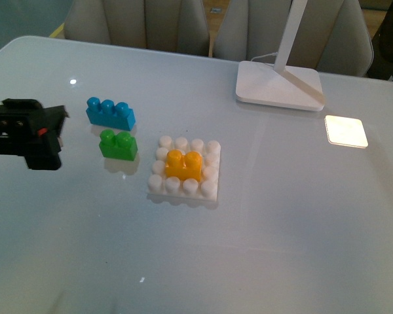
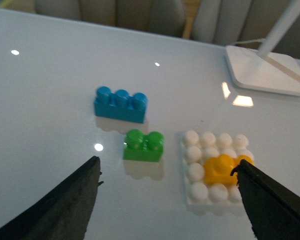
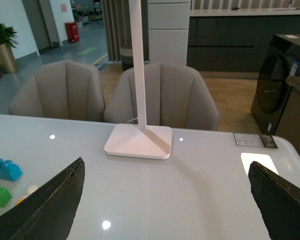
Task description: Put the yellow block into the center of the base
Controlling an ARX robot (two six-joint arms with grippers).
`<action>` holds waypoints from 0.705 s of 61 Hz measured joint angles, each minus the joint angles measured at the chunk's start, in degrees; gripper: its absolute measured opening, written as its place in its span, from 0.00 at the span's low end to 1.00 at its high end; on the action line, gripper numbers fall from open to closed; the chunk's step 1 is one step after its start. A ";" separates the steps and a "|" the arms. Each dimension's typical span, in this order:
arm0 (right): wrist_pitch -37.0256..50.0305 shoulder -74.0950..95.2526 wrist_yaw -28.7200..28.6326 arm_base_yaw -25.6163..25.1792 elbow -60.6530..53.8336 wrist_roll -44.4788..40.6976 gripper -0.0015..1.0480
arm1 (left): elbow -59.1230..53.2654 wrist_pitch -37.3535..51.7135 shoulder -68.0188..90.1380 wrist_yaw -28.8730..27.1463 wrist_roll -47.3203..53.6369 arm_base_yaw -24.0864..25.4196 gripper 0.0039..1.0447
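Plainly, the left gripper [image 2: 167,200] is seen spread wide in its wrist view, with nothing held between its dark fingers [image 2: 65,202]; it is raised off the table and aimed toward the bricks; in the front view the same left gripper [image 1: 49,134] is shown at the left edge of the table, well apart from every brick, though its opening cannot be judged from that angle. Nearest to it the green brick [image 2: 144,145] is found, lying flat on the glossy white table [image 1: 281,222], studs upward; just behind that the longer blue brick [image 2: 121,104] is set, near but not touching. Beside the green brick the base [image 1: 183,169] is placed flat, and the yellow block [image 1: 184,165] is seated on it among the white studs, in the middle of the grid, with white studs visible on all four sides in the front view; in the left wrist view the yellow block [image 2: 221,169] is partly hidden by one finger. The right gripper [image 3: 167,200] is likewise seen spread wide in its own wrist view, empty, held above the table and facing the white lamp foot [image 3: 139,141], from which a slim white stem rises; that gripper is not shown in the front view. Beyond the table, beige chairs [image 3: 162,95] are drawn up; a bright square patch of light [image 1: 346,131] is cast on the tabletop beside the lamp foot.
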 joint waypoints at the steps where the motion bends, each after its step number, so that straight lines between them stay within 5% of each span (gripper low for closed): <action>1: 0.00 0.00 0.00 0.00 0.00 0.00 0.92 | -0.72 1.68 0.13 -1.11 0.33 0.11 0.69; 11: 0.00 0.02 0.00 0.00 0.00 0.00 0.92 | -3.93 9.68 -0.98 -4.57 1.14 0.76 0.42; 25: 0.00 0.00 -0.07 0.00 0.00 0.00 0.92 | -6.73 9.18 -4.63 -3.61 2.60 2.64 0.02; 43: -0.13 -0.11 -0.15 0.00 0.00 0.00 0.92 | -16.22 -8.41 -43.93 1.05 6.71 12.52 0.03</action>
